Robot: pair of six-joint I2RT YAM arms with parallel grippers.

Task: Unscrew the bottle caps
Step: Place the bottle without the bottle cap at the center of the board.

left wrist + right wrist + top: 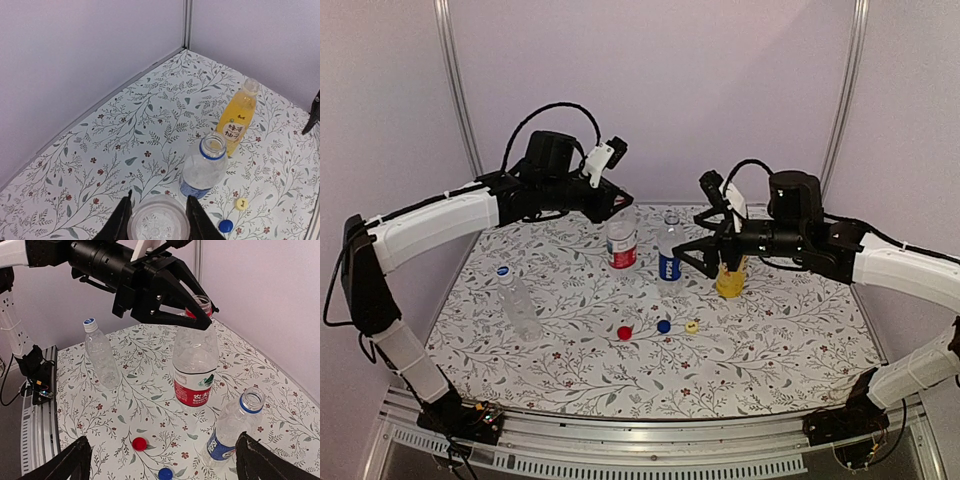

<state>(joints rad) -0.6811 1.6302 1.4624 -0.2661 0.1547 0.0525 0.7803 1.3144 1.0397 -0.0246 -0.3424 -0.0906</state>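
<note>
The left gripper (618,210) is clamped on the open neck of the red-label bottle (621,247), which it holds upright above the table near the middle of the far edge; the left wrist view shows one finger (121,220) on each side of the rim. Just to its right stands the blue-label bottle (669,257), also uncapped. The right gripper (698,258) hovers beside that bottle with its jaws spread wide and nothing between them. The yellow bottle (730,282) stands close beside it, further toward the right edge, with its top bare. The plain bottle (519,303) stands apart near the left edge with a blue cap (503,270) on it. Three loose caps lie in a row at the middle of the table, nearer the front than the bottles: a red cap (625,332), a second blue cap (664,326) and a yellow cap (692,326), none touching another.
</note>
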